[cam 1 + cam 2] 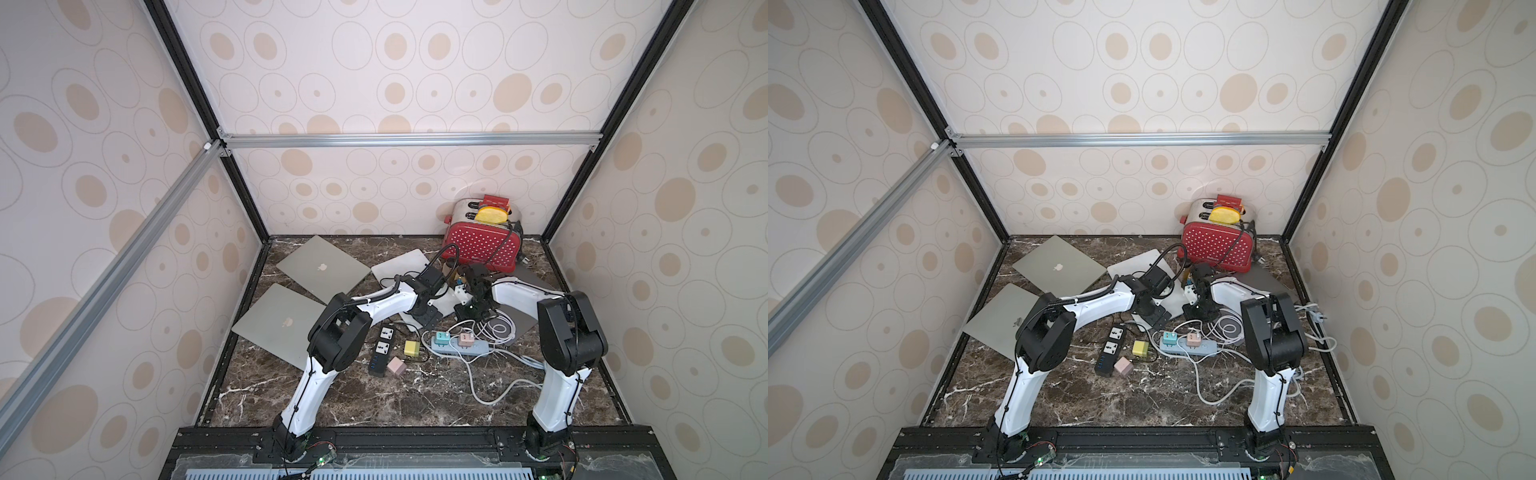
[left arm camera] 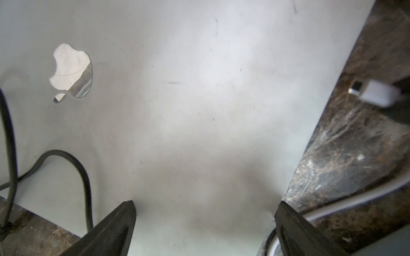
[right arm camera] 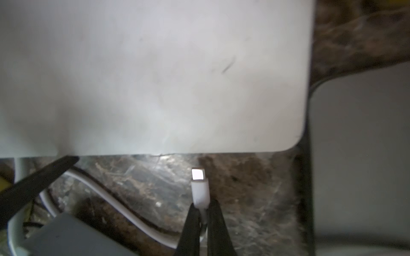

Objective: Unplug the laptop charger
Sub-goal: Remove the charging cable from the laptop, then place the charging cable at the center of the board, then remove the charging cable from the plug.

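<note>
In the right wrist view my right gripper (image 3: 202, 205) is shut on the white charger plug (image 3: 200, 190). The plug's metal tip is out of the port, a short gap from the edge of the silver laptop (image 3: 155, 77). My left gripper (image 2: 205, 204) is open, its fingers spread just over the same laptop's lid (image 2: 199, 88) near its edge. From there the charger plug (image 2: 375, 94) shows off to the side, clear of the laptop. In both top views the left gripper (image 1: 427, 315) and the right gripper (image 1: 467, 311) meet at mid table over that laptop (image 1: 401, 266).
Two more grey laptops (image 1: 322, 268) (image 1: 278, 322) lie at the left and a darker one (image 3: 359, 155) lies beside the silver one. A red toaster (image 1: 484, 241) stands at the back right. A blue power strip (image 1: 459, 345), a black power strip (image 1: 382, 349), small adapters and loops of white cable lie in front.
</note>
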{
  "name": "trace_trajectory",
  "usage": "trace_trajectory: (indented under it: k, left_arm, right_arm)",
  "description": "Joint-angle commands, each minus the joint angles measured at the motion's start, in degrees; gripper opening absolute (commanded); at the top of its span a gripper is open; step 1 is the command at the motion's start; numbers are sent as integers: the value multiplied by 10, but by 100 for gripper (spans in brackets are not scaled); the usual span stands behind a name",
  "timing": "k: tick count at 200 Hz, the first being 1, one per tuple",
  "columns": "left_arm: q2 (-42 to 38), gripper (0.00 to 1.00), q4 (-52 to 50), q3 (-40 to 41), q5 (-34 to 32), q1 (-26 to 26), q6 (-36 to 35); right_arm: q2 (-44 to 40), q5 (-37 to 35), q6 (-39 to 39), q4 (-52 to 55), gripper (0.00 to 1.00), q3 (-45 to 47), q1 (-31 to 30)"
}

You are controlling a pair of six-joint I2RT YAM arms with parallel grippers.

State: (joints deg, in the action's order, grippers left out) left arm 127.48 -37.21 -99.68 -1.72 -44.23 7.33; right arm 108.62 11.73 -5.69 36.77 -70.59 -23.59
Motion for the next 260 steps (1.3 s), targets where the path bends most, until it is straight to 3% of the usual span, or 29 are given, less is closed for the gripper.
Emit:
trace_trajectory:
  k: [1, 55, 89, 122, 204, 260]
  left_arm:
    - [38, 98, -7, 15, 18, 5, 43]
    - [33, 98, -6, 20, 20, 5, 36]
    - [8, 98, 4, 30, 37, 8, 41]
    - [-40, 99, 23, 59, 87, 19, 47]
    - [-172, 99, 22, 146, 143, 28, 59]
    - [-258, 99, 59, 249, 180, 28, 102]
  right_arm:
    - [-15, 24, 5, 46, 0, 10, -13]
    - [-33, -16, 4, 66, 0, 4, -11]
    - [-31, -24, 4, 72, 45, -39, -5]
    - [-51, -19, 8, 71, 57, -67, -5]
    - [-200, 28, 1, 119, 71, -37, -6]
    - [-302, 9, -21, 154, 72, -3, -12]
